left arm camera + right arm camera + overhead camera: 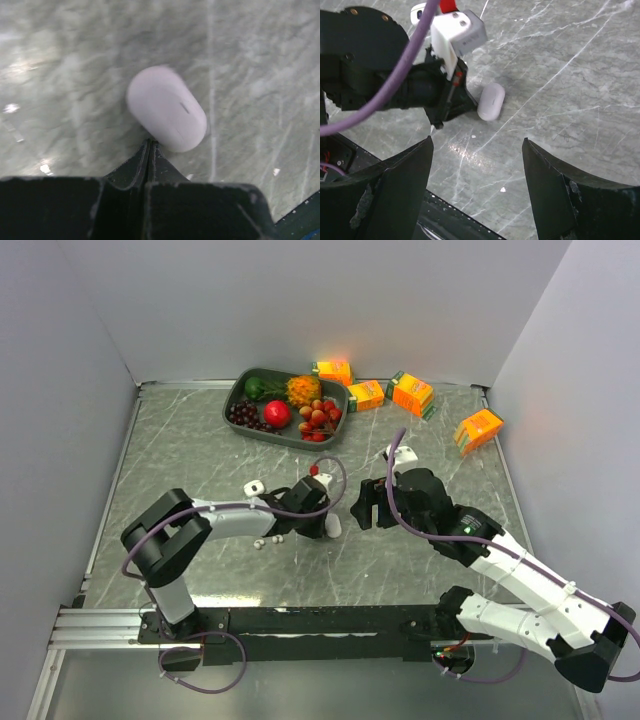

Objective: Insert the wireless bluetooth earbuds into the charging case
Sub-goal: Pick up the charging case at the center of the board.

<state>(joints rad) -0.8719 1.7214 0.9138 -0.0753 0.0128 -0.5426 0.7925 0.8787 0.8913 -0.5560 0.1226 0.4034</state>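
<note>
Left pincer (149,150) is down low over the bench (200,440), jaws pressed tight together with nothing showing between them. Its tip sits right at the near edge of the white charging case (167,107); touching or a hair off, I can't tell. The case lies flat on the marble, lid shut, tilted at a diagonal.

Right pincer (477,142) hangs just to the right of it, jaws spread wide, empty, looking down on the case and the left arm's wrist.

The earbuds (258,543): a few tiny white specks on the bench by the left arm's forearm, left of the case. I think that's them, but they're too small to be sure.

A second white case (253,486) sits beyond the left arm. At the back are a fruit tray (232,405) and orange cartons (412,392).
</note>
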